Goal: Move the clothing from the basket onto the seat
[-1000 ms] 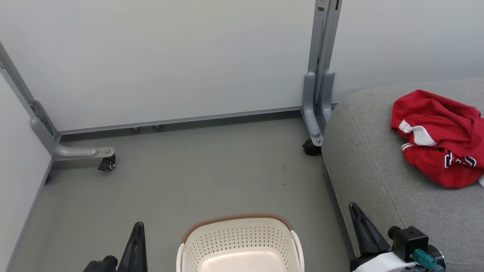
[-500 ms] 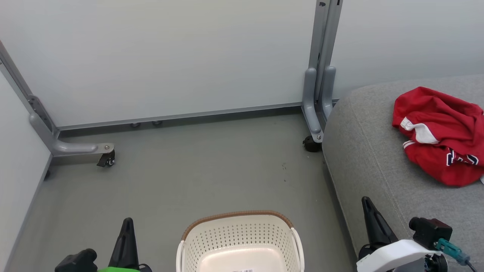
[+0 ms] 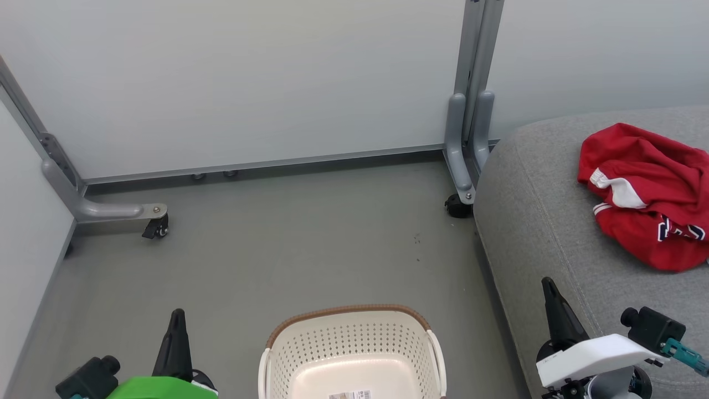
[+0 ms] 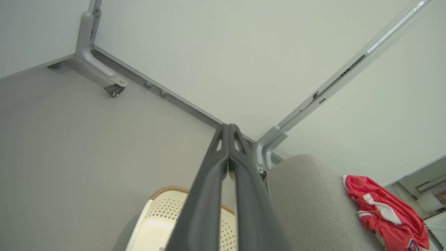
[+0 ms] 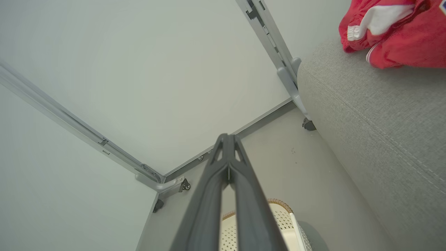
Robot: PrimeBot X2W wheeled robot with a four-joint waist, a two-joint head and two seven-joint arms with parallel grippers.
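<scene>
The red clothing (image 3: 648, 191) with white trim and navy numerals lies crumpled on the grey seat (image 3: 554, 233) at the right. It shows too in the left wrist view (image 4: 385, 212) and the right wrist view (image 5: 393, 31). The cream basket (image 3: 349, 354) with its brown rim stands on the floor at the bottom centre, and a label sticker shows on its bare floor. My left gripper (image 3: 177, 318) is shut left of the basket, holding nothing. My right gripper (image 3: 549, 285) is shut over the seat's front edge, holding nothing. Both pairs of fingers (image 4: 228, 130) (image 5: 228, 137) press together.
Pale partition panels on grey metal legs with castors (image 3: 158, 227) (image 3: 457, 208) close off the back and left. The grey floor (image 3: 288, 244) lies between the panels, the basket and the seat (image 5: 376, 115).
Both grippers have risen a little higher in the head view and spread slightly outward, staying shut. The whole head view has shifted slightly. The clothing and basket have not moved.
</scene>
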